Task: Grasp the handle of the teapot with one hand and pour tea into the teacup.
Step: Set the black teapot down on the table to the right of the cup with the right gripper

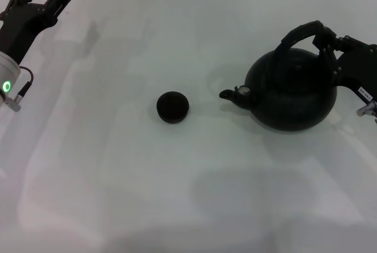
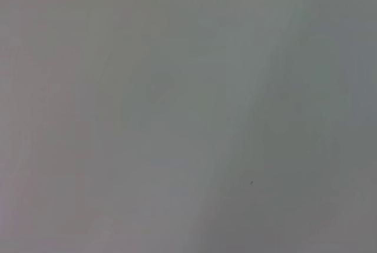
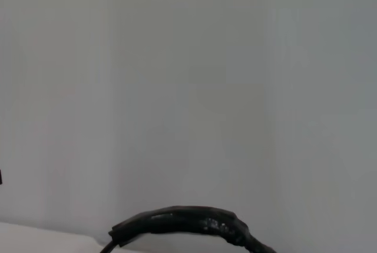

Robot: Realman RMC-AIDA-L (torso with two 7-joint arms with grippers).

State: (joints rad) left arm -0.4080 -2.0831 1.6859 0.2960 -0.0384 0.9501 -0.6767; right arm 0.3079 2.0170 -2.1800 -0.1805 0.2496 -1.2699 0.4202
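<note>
right claw at teapot handle

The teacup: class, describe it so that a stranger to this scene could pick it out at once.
On the white table, look near the middle, ahead of the spout of the teapot, whose handle has the right gripper at it. There sits the teacup: small, round, black, low, handleless, far smaller than the teapot.
</note>
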